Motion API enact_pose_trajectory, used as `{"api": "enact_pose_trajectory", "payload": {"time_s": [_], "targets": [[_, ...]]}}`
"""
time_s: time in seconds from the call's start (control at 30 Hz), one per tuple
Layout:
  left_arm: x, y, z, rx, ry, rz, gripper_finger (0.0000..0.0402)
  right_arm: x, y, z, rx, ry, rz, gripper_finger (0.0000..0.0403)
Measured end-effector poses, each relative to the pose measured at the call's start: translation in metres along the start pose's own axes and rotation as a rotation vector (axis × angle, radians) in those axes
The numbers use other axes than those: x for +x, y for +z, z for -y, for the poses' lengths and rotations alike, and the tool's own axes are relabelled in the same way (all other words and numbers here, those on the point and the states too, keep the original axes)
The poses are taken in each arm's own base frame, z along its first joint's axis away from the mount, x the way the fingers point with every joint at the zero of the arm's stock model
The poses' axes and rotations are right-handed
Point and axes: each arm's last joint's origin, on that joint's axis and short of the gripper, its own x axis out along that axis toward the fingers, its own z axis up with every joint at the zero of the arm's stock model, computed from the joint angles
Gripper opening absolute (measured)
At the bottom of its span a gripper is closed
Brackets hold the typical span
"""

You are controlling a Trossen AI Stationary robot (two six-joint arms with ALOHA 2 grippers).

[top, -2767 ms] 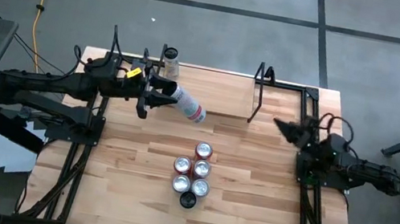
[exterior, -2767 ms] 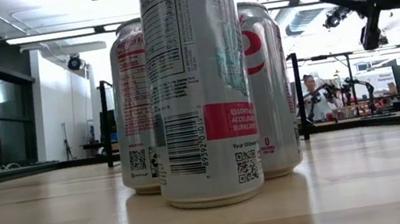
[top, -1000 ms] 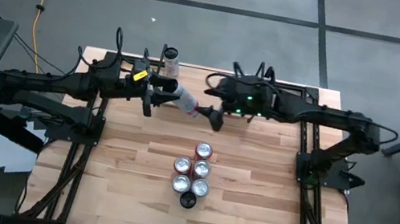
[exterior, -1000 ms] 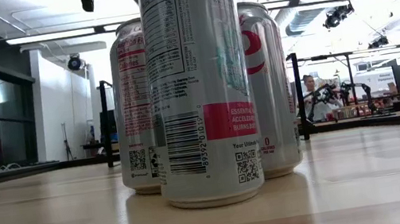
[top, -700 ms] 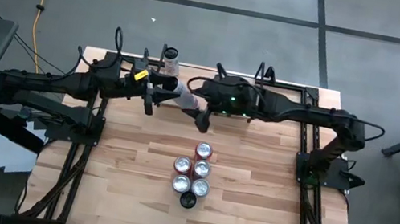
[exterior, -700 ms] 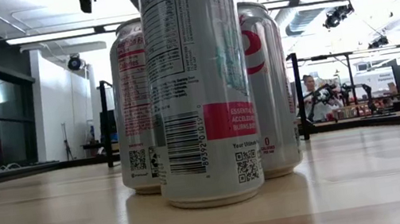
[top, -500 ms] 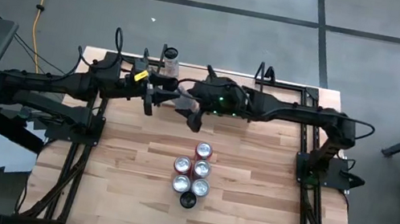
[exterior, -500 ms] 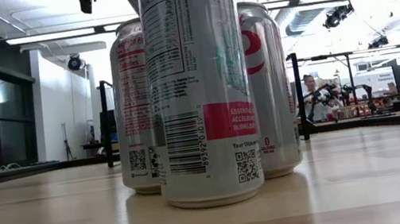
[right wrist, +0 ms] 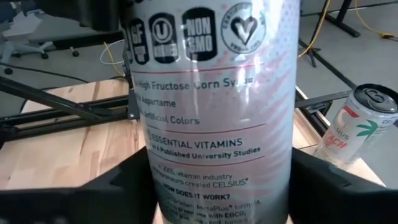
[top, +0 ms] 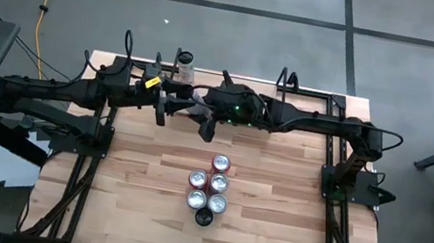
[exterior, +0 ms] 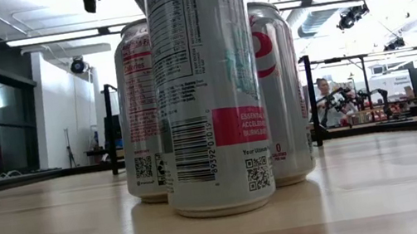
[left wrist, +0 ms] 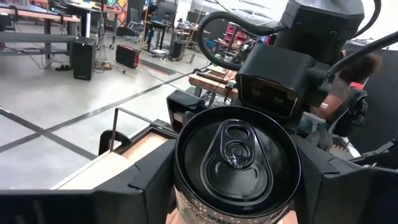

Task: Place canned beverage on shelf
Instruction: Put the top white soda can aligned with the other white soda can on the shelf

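1. My left gripper is clamped on the can. One finger is on each side of it.
2. My left wrist camera looks right at the can's top, with its pull tab.
3. My right gripper is at the same can, coming from the other side. The can's side, with all its small print, fills my right wrist camera.
4. I cannot tell if my right gripper is squeezing the can or just sitting round it.
5. From above, the can is almost hidden between my two grippers. It is over the shelf, at the far side of the table.
6. I cannot tell if the can touches the shelf.
7. One more can stands on the shelf, near the far edge and close to my left gripper. My right wrist camera sees it too.
8. More cans stand close together in the middle of the table, well apart from the shelf. A pale can with a black top stands at the near end of that bunch.
9. The low camera is right by those cans, so they look very big.
10. A person is far off in the room behind the table.
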Motion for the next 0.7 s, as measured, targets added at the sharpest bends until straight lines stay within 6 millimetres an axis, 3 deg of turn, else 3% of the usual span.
{"api": "enact_pose_trajectory", "payload": {"time_s": [0.3, 0.57, 0.7], "targets": [[-0.006, 0.003, -0.002, 0.055, -0.002, -0.001, 0.0245, -0.011, 0.000, 0.004, -0.033, -0.018, -0.055, 0.0233], [-0.041, 0.013, -0.007, 0.055, 0.014, -0.011, 0.0263, -0.035, -0.009, 0.016, -0.067, -0.049, -0.243, 0.0233], [-0.061, 0.019, -0.008, 0.029, 0.006, 0.021, 0.0262, -0.030, -0.018, 0.020, -0.078, -0.047, -0.263, 0.0232]]}}
